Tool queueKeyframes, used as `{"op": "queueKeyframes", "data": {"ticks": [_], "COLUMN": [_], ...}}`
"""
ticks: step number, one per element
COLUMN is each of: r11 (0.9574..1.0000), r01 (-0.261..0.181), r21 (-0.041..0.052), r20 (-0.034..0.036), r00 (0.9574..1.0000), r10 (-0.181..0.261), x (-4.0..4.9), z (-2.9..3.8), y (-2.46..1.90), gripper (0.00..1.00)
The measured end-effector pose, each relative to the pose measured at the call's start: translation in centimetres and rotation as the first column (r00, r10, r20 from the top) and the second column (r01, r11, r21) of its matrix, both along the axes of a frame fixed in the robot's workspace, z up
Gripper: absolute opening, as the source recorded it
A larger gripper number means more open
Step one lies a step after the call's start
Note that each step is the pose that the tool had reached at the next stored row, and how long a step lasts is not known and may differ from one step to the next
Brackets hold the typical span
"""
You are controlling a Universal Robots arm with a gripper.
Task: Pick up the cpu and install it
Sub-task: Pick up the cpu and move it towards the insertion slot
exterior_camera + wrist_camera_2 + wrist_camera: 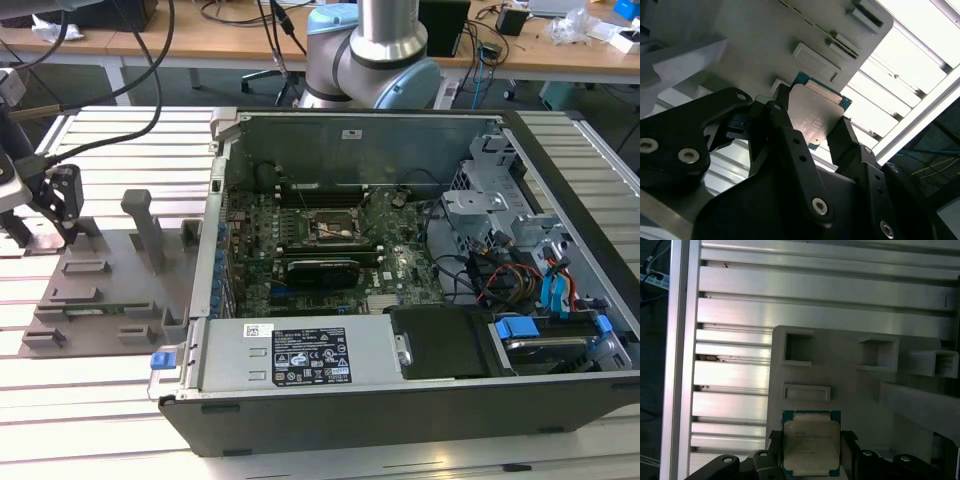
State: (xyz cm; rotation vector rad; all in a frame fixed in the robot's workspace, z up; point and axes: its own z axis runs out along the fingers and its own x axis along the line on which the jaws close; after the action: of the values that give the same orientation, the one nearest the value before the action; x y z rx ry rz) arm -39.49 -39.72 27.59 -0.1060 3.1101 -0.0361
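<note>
Silver-topped, one cpu (811, 445) sits clamped between the gripper's (811, 437) two fingers (842, 139) near the fixture plate's (850, 385) edge, with open slatted table (730, 376) beside it.

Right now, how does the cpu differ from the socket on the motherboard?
The cpu has a pale silver top on a green edge; the socket looks dark with a metal frame. The cpu is over the grey fixture plate, gripped by the gripper; the socket sits inside the computer case. Both are square.
</note>
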Motion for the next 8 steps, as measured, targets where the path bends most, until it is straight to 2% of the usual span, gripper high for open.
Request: {"op": "queueKeyframes", "data": {"ticks": [8], "r11": [1.0], "r01": [0.0], "r21": [0.0], "r20": [0.0], "r00": [1.0], "r10": [0.0], "x": [0.0], "z": [0.6], "y": [0.0], "gripper": [0.55]}}
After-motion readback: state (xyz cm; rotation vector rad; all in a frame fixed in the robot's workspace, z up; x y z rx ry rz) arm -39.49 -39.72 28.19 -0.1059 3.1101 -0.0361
